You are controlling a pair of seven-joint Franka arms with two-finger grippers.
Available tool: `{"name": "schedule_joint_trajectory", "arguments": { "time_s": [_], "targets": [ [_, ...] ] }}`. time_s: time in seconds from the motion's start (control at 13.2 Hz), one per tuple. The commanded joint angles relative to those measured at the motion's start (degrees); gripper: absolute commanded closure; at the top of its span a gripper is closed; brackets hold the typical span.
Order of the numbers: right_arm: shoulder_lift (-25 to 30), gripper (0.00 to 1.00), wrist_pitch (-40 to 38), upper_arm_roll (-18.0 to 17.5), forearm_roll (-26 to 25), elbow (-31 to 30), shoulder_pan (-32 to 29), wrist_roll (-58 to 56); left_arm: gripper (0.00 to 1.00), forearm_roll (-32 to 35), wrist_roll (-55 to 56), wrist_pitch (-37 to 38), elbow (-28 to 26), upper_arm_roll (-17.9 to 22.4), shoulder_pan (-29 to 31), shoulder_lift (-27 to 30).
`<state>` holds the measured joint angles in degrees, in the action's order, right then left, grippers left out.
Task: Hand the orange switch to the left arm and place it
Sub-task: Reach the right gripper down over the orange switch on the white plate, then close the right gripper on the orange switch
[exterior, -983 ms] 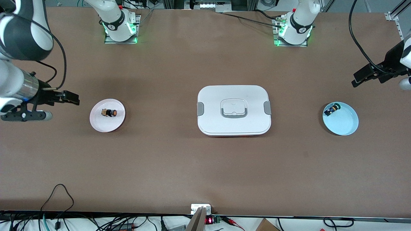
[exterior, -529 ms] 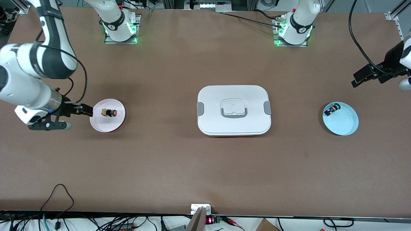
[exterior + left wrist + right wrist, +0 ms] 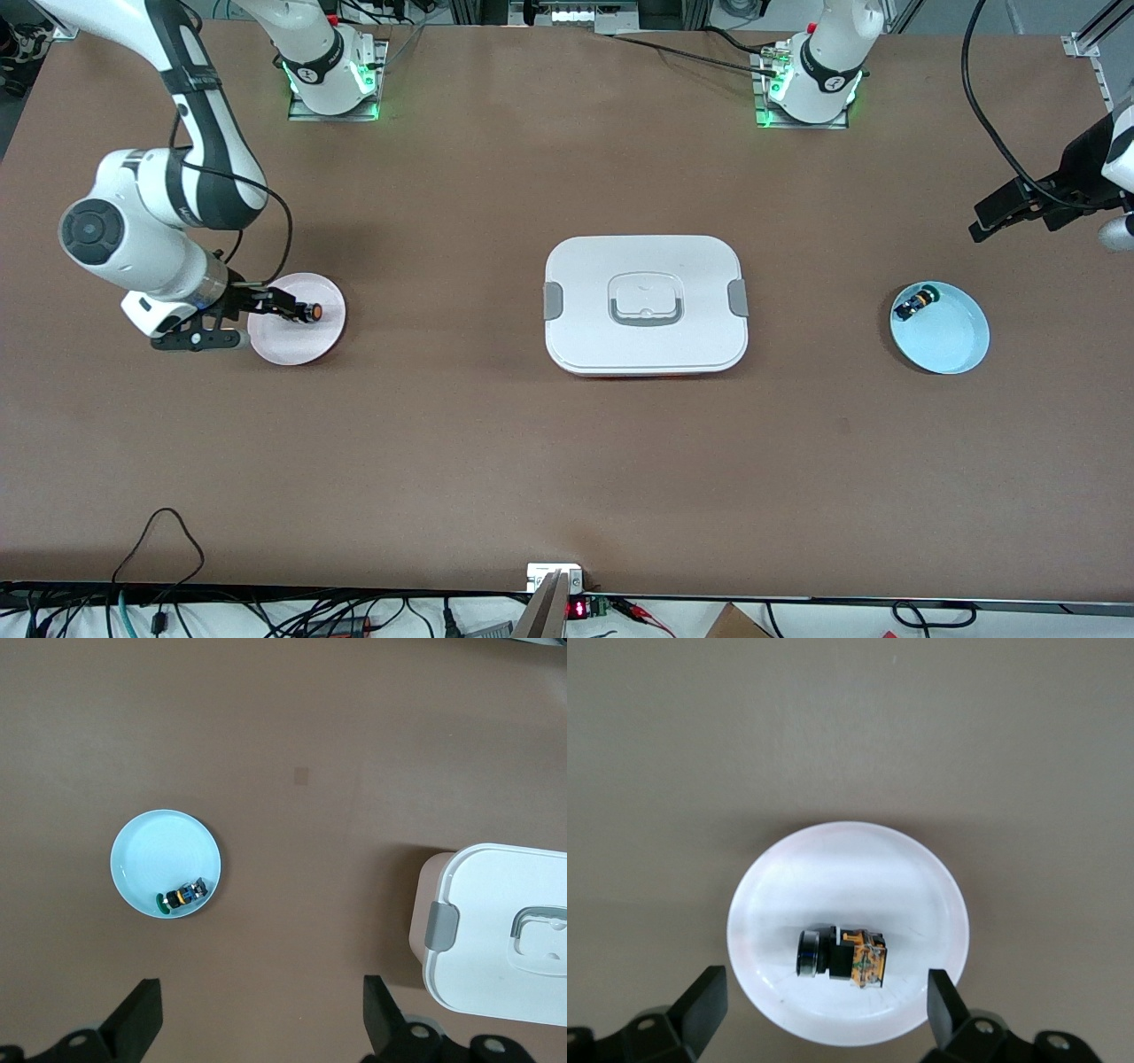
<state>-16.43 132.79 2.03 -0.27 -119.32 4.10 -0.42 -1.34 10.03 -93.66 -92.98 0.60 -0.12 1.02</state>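
Pick-up step: the right gripper (image 3: 285, 308) hangs jaws spread over the orange switch (image 3: 842, 956) on the pink plate (image 3: 301, 347), well apart from the box (image 3: 645, 354), and next must descend and close, while the left gripper (image 3: 997, 213), also spread, waits above the blue plate (image 3: 952, 346).

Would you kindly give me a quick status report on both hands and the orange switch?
Right hand open, over the pink plate and the orange switch. Left hand open, waiting above the table near the blue plate. Box mid-table between the plates.

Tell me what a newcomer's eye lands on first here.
The big white box sits mid-table between two small plates. The right hand, open, hangs over the pink plate holding the orange switch. The left hand waits, open, above the table near the blue plate with the green-capped switch.
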Motion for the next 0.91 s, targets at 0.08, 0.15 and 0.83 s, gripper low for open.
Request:
{"name": "schedule_joint_trajectory", "arguments": {
  "time_s": [0.08,0.15,0.83],
  "targets": [
    [-3.3,0.0,4.3,-0.1,0.2,-2.2,-0.1,-0.9,0.0,-1.3,-1.4,-0.3,-0.3,0.3,0.1,0.1],
    [-4.9,0.0,5.7,-0.1,0.7,-2.2,-0.1,-0.8,0.0,-1.3,-1.4,-0.3,-0.3,0.3,0.1,0.1],
    [-8.7,0.0,7.1,-0.2,1.8,-2.6,-0.7,-0.2,0.0,-1.3,-1.4,-0.3,-0.6,0.2,0.3,0.1]
  ]
}}
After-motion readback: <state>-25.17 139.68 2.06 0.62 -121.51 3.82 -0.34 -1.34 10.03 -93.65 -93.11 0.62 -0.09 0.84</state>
